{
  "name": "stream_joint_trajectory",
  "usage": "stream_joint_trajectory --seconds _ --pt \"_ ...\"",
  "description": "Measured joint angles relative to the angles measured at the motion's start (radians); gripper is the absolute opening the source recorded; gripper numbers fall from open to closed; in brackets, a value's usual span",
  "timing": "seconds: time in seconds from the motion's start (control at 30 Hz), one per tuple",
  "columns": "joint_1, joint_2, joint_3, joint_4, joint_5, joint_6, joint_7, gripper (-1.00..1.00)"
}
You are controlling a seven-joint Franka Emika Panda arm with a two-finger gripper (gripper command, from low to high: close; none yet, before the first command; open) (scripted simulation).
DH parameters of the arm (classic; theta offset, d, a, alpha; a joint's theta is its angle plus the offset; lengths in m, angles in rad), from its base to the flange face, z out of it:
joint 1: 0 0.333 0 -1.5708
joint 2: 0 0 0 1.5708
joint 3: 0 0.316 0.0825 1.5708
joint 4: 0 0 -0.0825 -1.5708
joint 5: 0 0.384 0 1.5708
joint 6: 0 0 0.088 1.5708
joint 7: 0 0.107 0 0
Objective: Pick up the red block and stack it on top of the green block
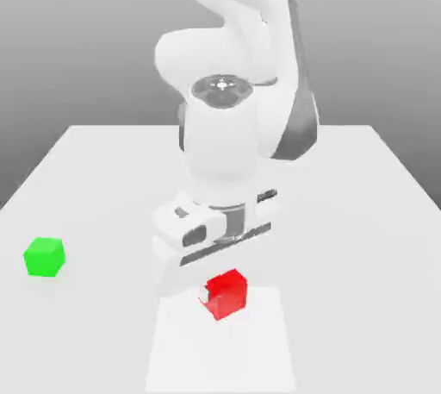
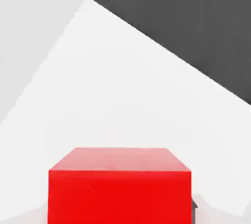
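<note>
The red block (image 1: 227,294) sits low near the table's front edge, right under my hand. My gripper (image 1: 217,290) has come down over it from above and is shut on the red block, with one pale finger showing against the side that faces the exterior view's left. Seen from the hand, the red block (image 2: 119,188) is very close, its top face and one side face in sight. The green block (image 1: 44,257) rests on the table far off towards the exterior view's left, apart from the arm.
The white table (image 1: 362,211) spreads wide around both blocks. A brighter white patch (image 1: 258,358) lies under the red block at the front. From the hand, dark ground (image 2: 196,22) shows past the table's edge.
</note>
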Motion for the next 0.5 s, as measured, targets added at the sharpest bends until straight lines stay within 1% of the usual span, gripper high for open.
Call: stream_joint_trajectory --seconds 0.17,0.5 --pt "-0.158 -0.031 -0.062 -0.007 -0.014 -0.023 0.128 -1.0" --pt "-0.44 -0.094 -0.219 -0.022 -0.055 -0.068 0.394 -1.0"
